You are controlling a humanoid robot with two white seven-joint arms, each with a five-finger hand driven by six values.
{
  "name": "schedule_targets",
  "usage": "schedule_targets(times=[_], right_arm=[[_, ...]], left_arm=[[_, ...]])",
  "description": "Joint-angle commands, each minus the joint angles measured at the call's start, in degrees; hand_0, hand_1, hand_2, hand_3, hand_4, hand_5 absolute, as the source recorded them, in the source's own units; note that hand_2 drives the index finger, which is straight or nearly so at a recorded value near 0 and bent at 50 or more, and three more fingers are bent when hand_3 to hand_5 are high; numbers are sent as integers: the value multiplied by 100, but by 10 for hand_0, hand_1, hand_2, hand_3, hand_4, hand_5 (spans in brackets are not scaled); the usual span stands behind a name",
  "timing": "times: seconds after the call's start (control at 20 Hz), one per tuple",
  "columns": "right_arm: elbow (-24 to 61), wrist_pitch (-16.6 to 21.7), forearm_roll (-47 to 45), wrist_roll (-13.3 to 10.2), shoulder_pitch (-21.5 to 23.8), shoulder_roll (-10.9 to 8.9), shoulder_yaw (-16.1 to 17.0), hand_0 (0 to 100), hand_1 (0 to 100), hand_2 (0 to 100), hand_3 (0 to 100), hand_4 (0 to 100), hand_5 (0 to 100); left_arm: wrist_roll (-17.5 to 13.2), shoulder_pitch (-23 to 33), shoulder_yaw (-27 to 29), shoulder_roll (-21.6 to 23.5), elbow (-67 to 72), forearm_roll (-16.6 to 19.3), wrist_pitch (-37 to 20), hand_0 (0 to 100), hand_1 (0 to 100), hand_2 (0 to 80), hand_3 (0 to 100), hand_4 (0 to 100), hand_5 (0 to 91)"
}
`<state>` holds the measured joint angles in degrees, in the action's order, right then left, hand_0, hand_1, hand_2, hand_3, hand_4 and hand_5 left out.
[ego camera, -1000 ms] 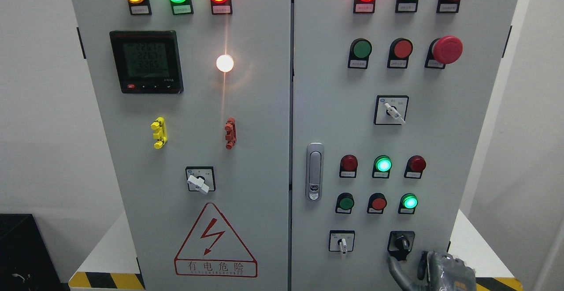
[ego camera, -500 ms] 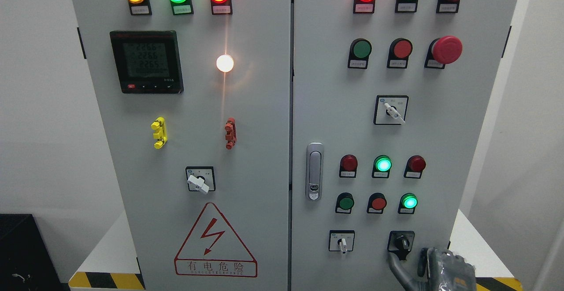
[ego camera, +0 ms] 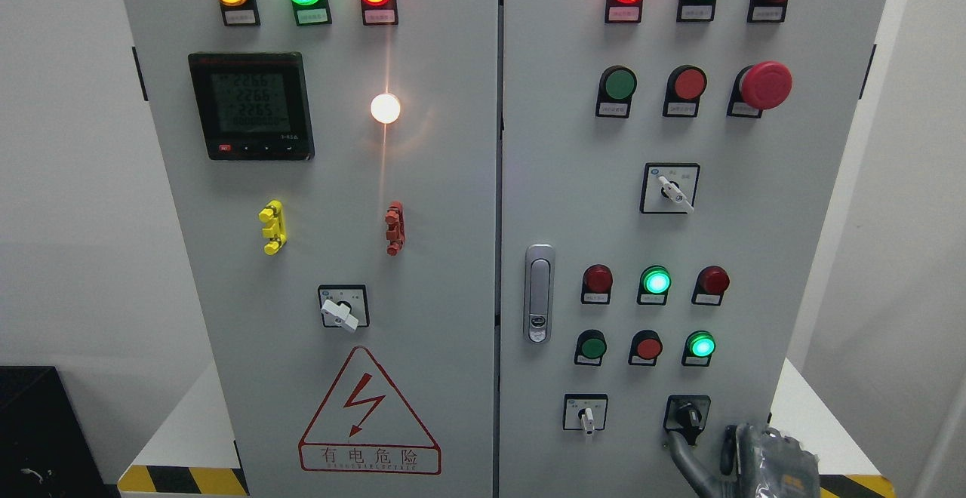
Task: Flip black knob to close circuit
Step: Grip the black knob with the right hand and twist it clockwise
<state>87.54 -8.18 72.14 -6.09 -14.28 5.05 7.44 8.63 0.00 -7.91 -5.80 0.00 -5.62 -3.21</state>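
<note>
The black knob (ego camera: 687,413) sits on its black plate at the lower right of the grey cabinet's right door (ego camera: 573,143). My right hand (ego camera: 702,444) comes up from the bottom edge just below and to the right of the knob. One grey finger (ego camera: 681,454) reaches up to the plate's lower left corner, while the other fingers (ego camera: 729,447) stand apart to the right. The hand is open and holds nothing, and it is not around the knob. My left arm is out of view.
A white selector switch (ego camera: 586,415) sits left of the black knob. Red and green push buttons (ego camera: 648,347) and lit green lamps (ego camera: 702,345) lie above it. A door latch (ego camera: 538,293) stands near the centre seam. The cabinet rests on a white base with hazard striping (ego camera: 181,481).
My right hand has slid slightly right, and its reaching finger sits a little further right under the knob plate. The meter digits changed.
</note>
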Motion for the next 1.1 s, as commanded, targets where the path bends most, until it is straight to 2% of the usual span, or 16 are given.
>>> schedule_targets(times=[0.0, 1.05], right_arm=[[-1, 1, -16, 2, -4, -30, 91, 0, 7, 845, 1000, 861, 897], [-27, 18, -33, -24, -13, -39, 222, 0, 15, 841, 1000, 862, 900]], left_arm=[[-1, 132, 0, 0, -167, 0, -4, 120, 556, 0, 0, 0, 0], [-1, 132, 0, 0, -167, 0, -4, 120, 556, 0, 0, 0, 0]])
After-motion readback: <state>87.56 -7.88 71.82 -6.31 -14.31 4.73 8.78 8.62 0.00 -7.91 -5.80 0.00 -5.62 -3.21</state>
